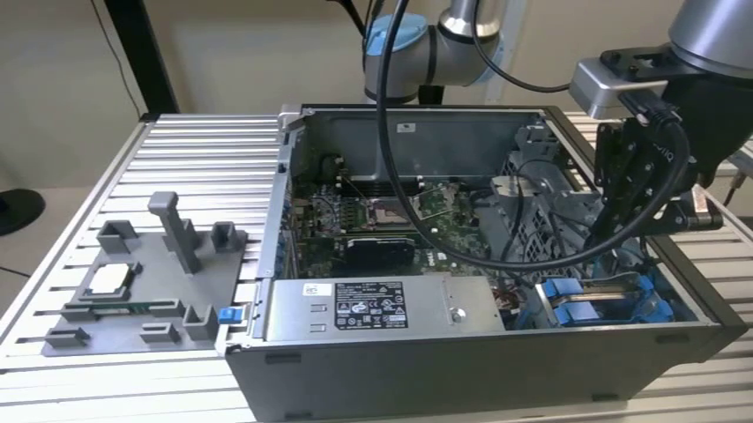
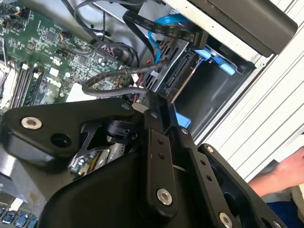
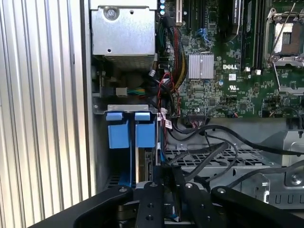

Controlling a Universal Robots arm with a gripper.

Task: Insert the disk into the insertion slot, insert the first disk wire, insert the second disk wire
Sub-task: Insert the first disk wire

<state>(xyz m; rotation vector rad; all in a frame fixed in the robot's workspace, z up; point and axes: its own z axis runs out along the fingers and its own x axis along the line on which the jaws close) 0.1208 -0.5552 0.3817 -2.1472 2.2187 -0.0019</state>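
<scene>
1. Looking like a robotics lab or test workshop rather than a home or an office.
2. Using a workbench (image 1: 200, 150) of ribbed aluminium profiles in place of ordinary furniture.
3. Holding an opened desktop computer case (image 1: 471, 379) on that bench, baring its green motherboard (image 1: 389, 211) and grey power-supply box (image 1: 370, 308).
4. Mounting an industrial robot arm (image 1: 436, 44) with blue joint caps behind the case, looping a black cable over it.
5. Keeping a grey fixture plate (image 1: 118, 339) with moulded part holders beside the case, toward the exterior view's left.
6. Backing onto a plain beige wall (image 1: 259, 53), with a black pole (image 1: 141, 53) standing before it.
7. Showing a person's hand (image 2: 287, 166) just past the bench edge in the second wrist view.
</scene>
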